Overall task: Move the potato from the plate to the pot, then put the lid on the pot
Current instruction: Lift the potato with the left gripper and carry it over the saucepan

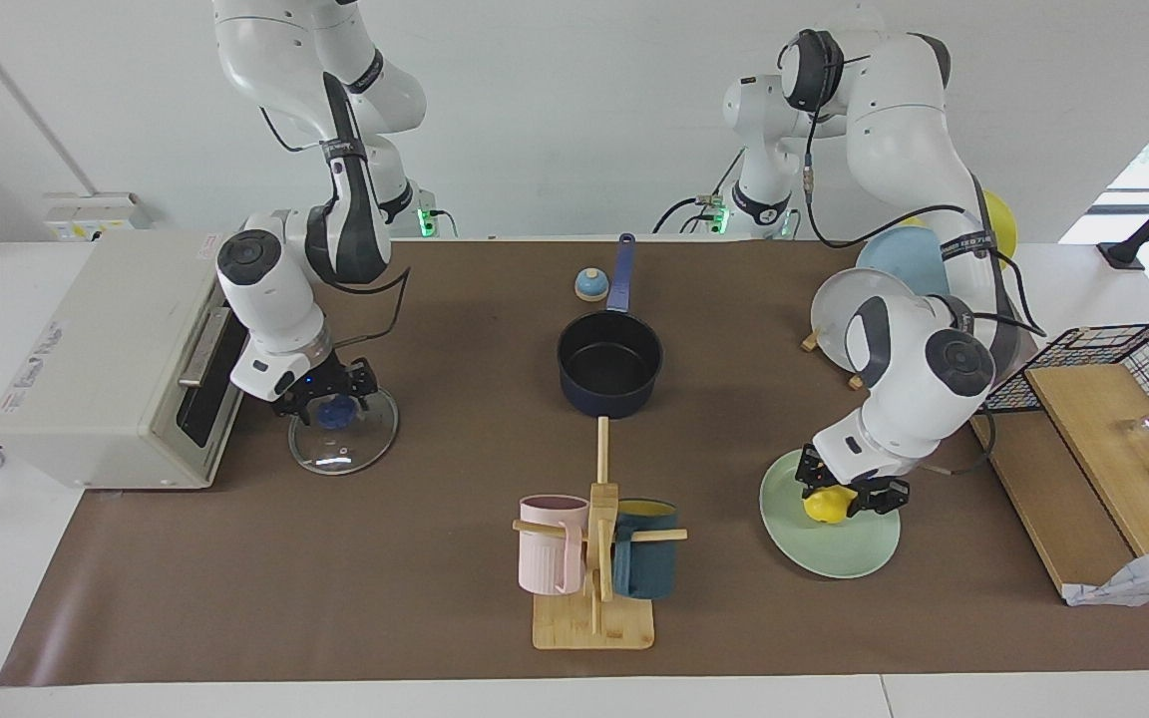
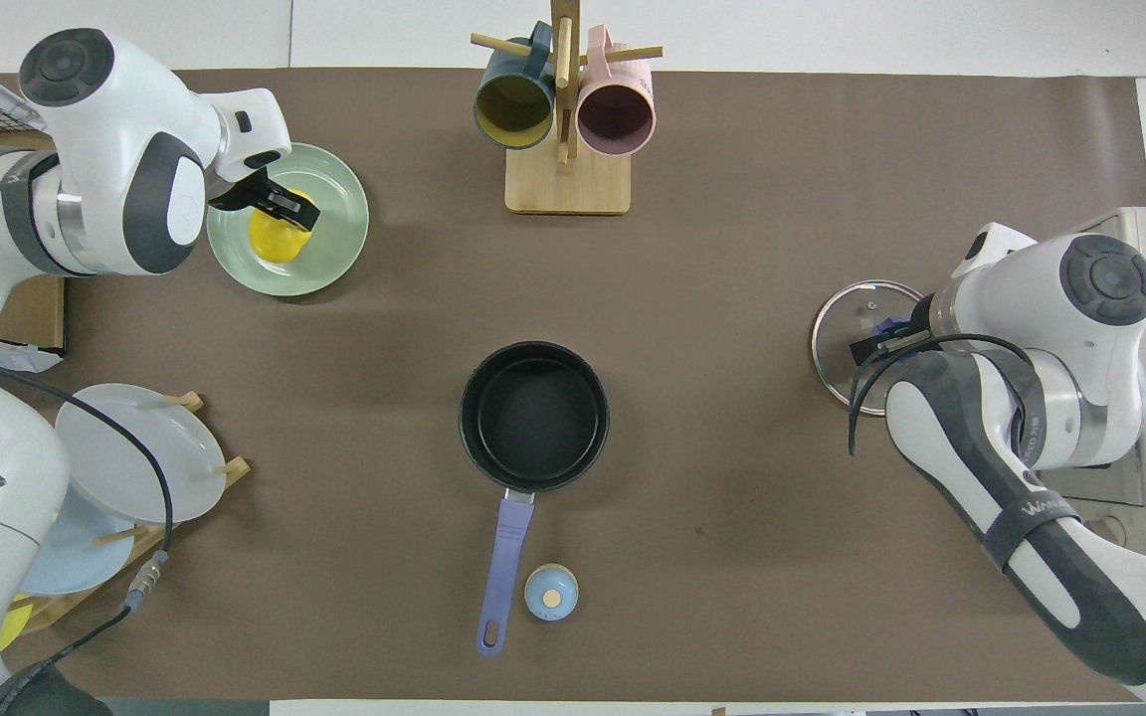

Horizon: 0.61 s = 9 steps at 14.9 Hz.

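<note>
Gripping potato (image 1: 827,506) on plate (image 1: 859,558) w/ left pincer (image 1: 849,496); right pincer (image 1: 329,399) at lid (image 1: 343,430) knob, grip unclear. Pot (image 1: 609,362) mid-table, bare.

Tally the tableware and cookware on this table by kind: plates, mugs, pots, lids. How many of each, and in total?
Plates: 4, the mint-green plate under the potato, plus a grey-white plate, a light blue plate and a yellow plate in the rack.
Mugs: 2, the pink mug and the dark teal mug.
Pots: 1, the navy pot.
Lids: 1, the glass lid.
Total: 8
</note>
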Motion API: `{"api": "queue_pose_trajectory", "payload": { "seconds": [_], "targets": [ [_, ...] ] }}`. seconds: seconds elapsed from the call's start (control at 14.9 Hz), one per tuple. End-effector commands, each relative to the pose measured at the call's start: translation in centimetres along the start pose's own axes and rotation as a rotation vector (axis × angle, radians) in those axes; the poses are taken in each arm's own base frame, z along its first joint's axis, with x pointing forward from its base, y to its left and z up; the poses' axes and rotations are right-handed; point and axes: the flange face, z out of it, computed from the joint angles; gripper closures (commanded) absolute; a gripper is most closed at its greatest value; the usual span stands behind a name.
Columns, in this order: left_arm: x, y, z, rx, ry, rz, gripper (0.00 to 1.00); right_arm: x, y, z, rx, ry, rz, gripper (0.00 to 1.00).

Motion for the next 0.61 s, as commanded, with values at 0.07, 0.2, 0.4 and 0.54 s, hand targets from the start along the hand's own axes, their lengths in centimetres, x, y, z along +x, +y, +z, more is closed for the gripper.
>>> {"api": "queue_pose_trajectory", "payload": {
  "seconds": [0.07, 0.2, 0.4, 0.54],
  "targets": [
    [-2.5, 2.9, -10.9, -0.031, 0.028, -0.236, 1.00, -0.3, 0.0, 0.2, 0.018, 0.006, -0.009, 0.15],
    [-3.7, 6.9, -13.7, -0.040, 0.005, -0.341, 1.00, -0.3, 0.0, 0.1, 0.018, 0.006, -0.009, 0.24],
    [-7.1, 13.7, -17.4, -0.045, -0.006, -0.521, 1.00, -0.3, -0.1, 0.1, 0.019, 0.002, -0.011, 0.42],
    [-10.0, 17.7, -16.8, -0.043, -0.032, -0.563, 1.00, 0.0, -0.1, -0.2, 0.021, -0.004, -0.011, 0.49]
  ]
}}
